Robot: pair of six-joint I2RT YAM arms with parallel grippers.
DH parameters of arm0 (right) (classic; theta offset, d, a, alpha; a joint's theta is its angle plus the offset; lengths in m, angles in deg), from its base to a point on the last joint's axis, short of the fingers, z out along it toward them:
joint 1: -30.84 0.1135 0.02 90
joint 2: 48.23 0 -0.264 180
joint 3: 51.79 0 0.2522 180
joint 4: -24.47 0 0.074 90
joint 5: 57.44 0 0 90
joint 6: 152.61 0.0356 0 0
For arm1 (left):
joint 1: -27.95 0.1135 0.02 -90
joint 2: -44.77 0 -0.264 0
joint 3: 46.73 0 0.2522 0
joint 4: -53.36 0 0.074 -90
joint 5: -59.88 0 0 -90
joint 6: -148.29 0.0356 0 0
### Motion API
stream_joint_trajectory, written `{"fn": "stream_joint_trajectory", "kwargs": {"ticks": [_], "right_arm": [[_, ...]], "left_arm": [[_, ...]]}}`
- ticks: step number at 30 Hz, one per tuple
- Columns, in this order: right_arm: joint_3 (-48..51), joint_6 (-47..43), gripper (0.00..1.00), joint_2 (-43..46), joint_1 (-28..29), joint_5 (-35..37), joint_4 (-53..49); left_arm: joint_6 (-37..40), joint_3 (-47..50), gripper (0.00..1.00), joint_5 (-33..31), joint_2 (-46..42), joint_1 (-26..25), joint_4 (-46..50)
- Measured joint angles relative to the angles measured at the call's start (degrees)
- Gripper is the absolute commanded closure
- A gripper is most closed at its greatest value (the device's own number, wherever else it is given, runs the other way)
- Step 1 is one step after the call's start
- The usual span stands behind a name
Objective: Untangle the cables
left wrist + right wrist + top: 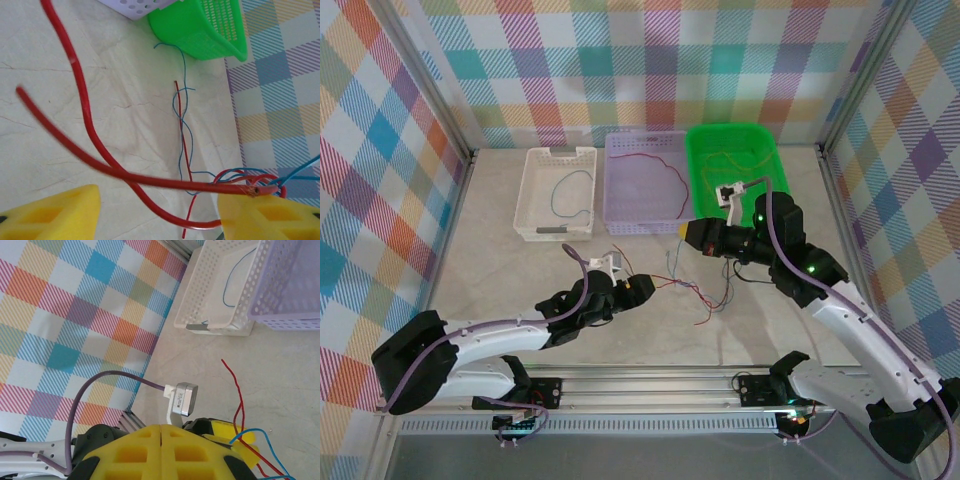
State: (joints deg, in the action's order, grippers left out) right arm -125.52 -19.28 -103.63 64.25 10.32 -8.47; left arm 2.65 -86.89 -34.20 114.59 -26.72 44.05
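Tabletop (500, 285), left gripper (160, 212) half-open around cables (86, 112)

arms (850, 330) white links, black joints | purple-grey cables (110, 372) | yellow jaws | green lights (812, 268)

No text, label, brand, number or sign is legible on anything here.
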Motion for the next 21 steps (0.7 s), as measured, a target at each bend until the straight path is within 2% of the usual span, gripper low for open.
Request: {"fn": "stream_joint_trajectory", "kwargs": {"ticks": [1, 3, 4, 12, 17, 21], "right_arm": [[0.15, 0.28, 1.00, 0.02, 0.00, -0.20, 0.28], [0.59, 0.87, 1.00, 0.15, 0.00, -0.44, 0.83], [0.98, 1.22, 1.00, 0.26, 0.00, -0.63, 1.31], [3.45, 2.54, 1.00, 0.59, 0.07, -1.16, 2.64], [5.09, 0.24, 1.00, 1.86, 0.07, 1.90, 0.68], [8.52, -3.56, 0.54, 1.97, -0.07, 5.62, -1.53]], "left_arm": [[-0.13, 0.00, 0.48, -0.15, 0.11, 0.00, -0.11], [-0.02, 0.00, 0.70, -0.37, 0.61, 0.00, -0.94], [-0.20, -0.02, 1.00, -0.50, 0.98, -0.02, -1.53], [1.29, -0.13, 1.00, -1.46, 1.57, -0.04, -2.34], [3.87, -0.24, 1.00, -3.63, -4.70, -0.04, 3.26], [5.35, -0.52, 1.00, -6.16, -11.50, 0.13, 8.70]]}}
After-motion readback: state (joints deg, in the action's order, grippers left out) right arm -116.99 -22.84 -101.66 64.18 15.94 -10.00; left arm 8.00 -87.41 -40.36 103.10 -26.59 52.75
